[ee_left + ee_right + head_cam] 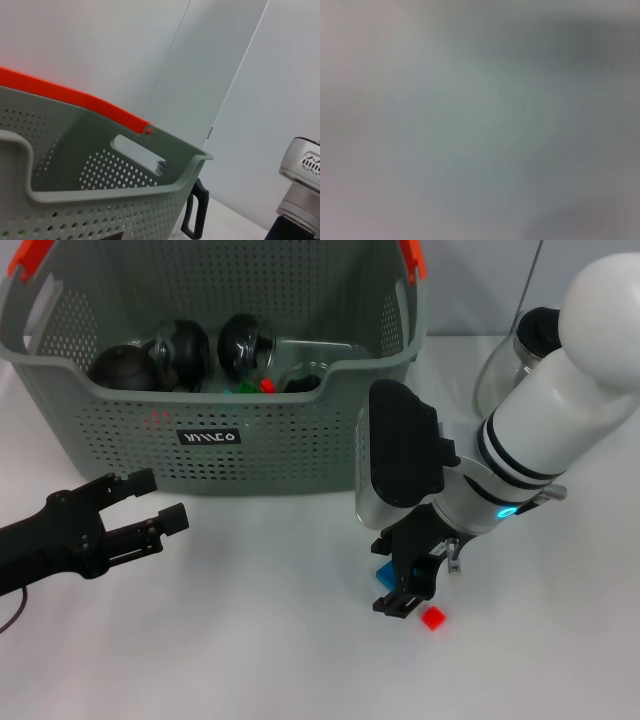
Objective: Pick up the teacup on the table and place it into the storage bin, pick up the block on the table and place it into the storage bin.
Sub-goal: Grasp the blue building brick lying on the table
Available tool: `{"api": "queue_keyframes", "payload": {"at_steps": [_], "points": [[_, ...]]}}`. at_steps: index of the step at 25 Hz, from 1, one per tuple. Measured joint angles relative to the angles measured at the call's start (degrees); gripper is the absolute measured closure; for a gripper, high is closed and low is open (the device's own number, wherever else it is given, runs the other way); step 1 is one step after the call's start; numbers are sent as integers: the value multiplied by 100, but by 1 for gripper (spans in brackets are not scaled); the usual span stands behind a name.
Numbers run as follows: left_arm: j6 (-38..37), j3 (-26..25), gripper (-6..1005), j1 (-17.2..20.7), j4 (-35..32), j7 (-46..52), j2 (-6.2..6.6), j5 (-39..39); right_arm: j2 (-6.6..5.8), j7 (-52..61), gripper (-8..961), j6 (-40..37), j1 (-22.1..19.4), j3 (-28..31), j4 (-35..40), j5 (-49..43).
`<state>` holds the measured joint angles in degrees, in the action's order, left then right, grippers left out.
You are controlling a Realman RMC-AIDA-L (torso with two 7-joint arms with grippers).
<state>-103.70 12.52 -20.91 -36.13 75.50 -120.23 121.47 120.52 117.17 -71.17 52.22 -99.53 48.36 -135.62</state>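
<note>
Two small blocks, red block (pixel 432 617) and blue block (pixel 385 572), crowded the right gripper (pixel 405 595) near the table's front edge, its jaws open, so it might nudge one away.

Lab: bare white table (pixel 250 640), plain walls.

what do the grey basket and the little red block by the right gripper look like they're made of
The storage bin looks like moulded matte grey plastic: regular perforations, smooth rolled rim, orange handle ends. The red block, on the table beside the right gripper, shows flat, evenly bright faces, likely plastic or painted wood.
</note>
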Motion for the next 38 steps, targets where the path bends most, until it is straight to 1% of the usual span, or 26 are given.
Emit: {"api": "queue_keyframes", "payload": {"at_steps": [8,15,20,24,27,32,38], "points": [[10,-10,151,19,0,0,0,4,-3,6,192,21,54,122,-226,-25],[44,-11,151,34,0,-1,-9,9,-32,86,191,-200,52,321,-232,-54],[56,-6,151,31,0,0,-9,9,-41,157,191,-432,-14,628,-110,-290],[83,11,151,7,15,-1,-9,9,-17,98,190,-402,-91,799,77,-303],[105,21,151,2,40,0,-9,9,8,70,190,-176,-125,697,101,-215],[129,12,151,23,57,-1,-9,9,29,16,189,147,-79,377,-192,60],[135,12,151,26,59,-1,-9,9,23,16,191,258,-36,355,-452,219]]}}
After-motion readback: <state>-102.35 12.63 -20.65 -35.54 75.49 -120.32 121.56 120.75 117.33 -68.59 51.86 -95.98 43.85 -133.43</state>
